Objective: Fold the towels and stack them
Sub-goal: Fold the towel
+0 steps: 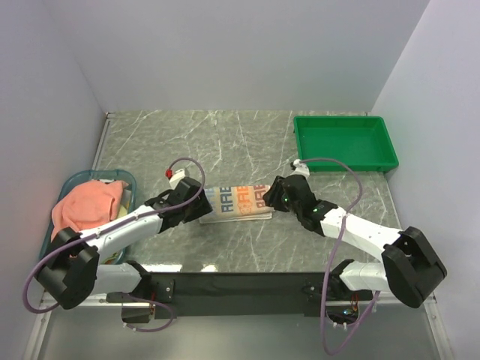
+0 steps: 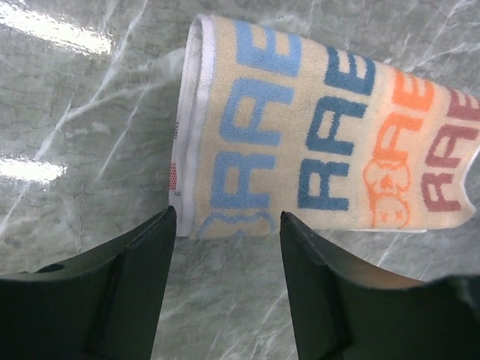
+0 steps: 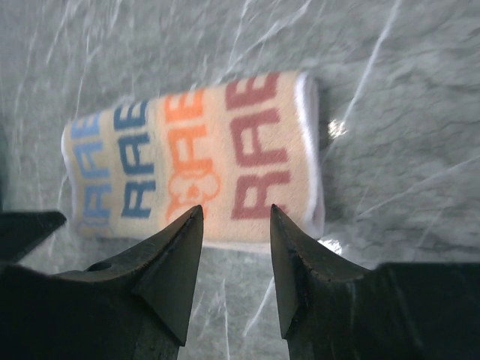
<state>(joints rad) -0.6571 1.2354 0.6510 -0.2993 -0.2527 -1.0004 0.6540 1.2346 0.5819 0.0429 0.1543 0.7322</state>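
A cream towel with coloured letters (image 1: 240,201) lies folded into a narrow strip on the marble table between both arms. In the left wrist view its white-hemmed left end (image 2: 315,135) lies just beyond my left gripper (image 2: 227,217), which is open with only bare table between its fingers. The right wrist view shows the towel's right end (image 3: 202,161) just past my right gripper (image 3: 236,211), also open and holding nothing. A salmon-pink towel (image 1: 84,205) lies bunched in the blue basket at the left.
The blue basket (image 1: 129,180) stands at the table's left edge beside the left arm. A green plastic tray (image 1: 344,142) sits at the back right. Grey walls close in the table at the back and both sides.
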